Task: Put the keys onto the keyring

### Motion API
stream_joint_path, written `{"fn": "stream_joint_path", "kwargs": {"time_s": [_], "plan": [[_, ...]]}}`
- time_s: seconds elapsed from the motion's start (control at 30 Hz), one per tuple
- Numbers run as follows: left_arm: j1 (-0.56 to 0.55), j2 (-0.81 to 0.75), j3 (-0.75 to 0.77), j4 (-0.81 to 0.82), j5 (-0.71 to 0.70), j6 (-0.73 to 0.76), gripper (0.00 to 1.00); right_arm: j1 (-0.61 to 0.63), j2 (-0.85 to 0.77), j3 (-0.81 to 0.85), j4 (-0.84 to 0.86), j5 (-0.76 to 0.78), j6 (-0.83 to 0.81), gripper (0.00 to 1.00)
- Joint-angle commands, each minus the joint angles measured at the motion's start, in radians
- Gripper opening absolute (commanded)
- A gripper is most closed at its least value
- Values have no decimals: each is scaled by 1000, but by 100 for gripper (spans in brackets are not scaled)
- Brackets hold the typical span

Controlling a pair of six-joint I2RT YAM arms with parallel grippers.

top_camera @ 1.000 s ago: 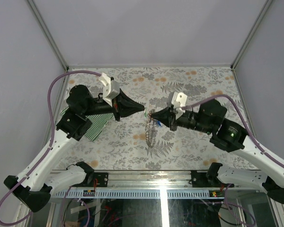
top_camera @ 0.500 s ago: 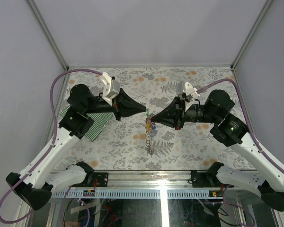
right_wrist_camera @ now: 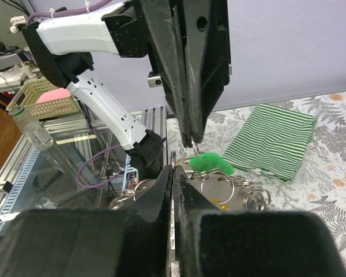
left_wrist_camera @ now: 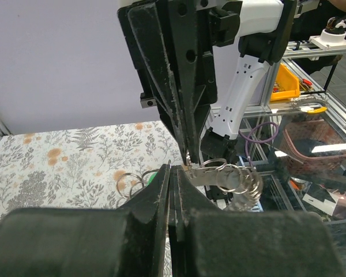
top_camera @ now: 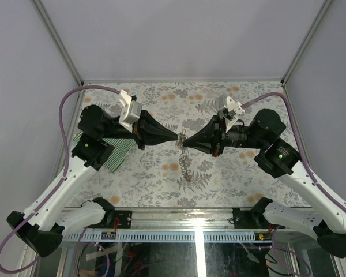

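Above the table's point(top_camera: 248, 184) centre, L and R arms meet tip to tip. Left gripper point(top_camera: 176, 137) and right gripper point(top_camera: 186, 140) point at each other, nearly touching, both w/ jaws pressed together.

Why held so: the keyring point(top_camera: 185, 164) trails from the meeting point toward the near edge as a thin strand of linked rings. Its top end sits at the R tips, so R appears to be pinching it and keeping one ring offered in mid-air. L appears to pinch the green key point(right_wrist_camera: 209, 163) by its metal part, head hanging free, and brings it nose-on to that ring. Judged step: threading the key, which calls for fine alignment, since both parts are tiny and the ring can swing.

View differences:
- Top view gives the layout: arms symmetrical, strand between them, striped cloth point(top_camera: 116, 151) under the L arm, well apart from the work. Key colour is barely visible here.
- Left wrist view shows the R fingers coming down from above, w/ rings bunched just right of the L tips. Only a sliver of green is visible.
- Right wrist view shows the green head plainly, just below the L tips, rings beneath it, cloth behind.

Other keys: only a bit of a yellow one shows, among the rings in the right wrist view.
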Motion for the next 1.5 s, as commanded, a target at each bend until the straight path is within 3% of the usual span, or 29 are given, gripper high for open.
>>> {"fn": "stream_joint_path", "kwargs": {"time_s": [0.0, 0.87, 1.47], "plan": [[3, -16, -6, 81, 41, -25, 0, -18, 1, 7, 101, -1, 35, 0], [-2, 5, 30, 19, 106, -7, 0, -24, 30, 16, 114, -54, 51, 0], [-7, 15, 43, -26, 118, 22, 0, -24, -25, -6, 115, 91, 27, 0]]}}
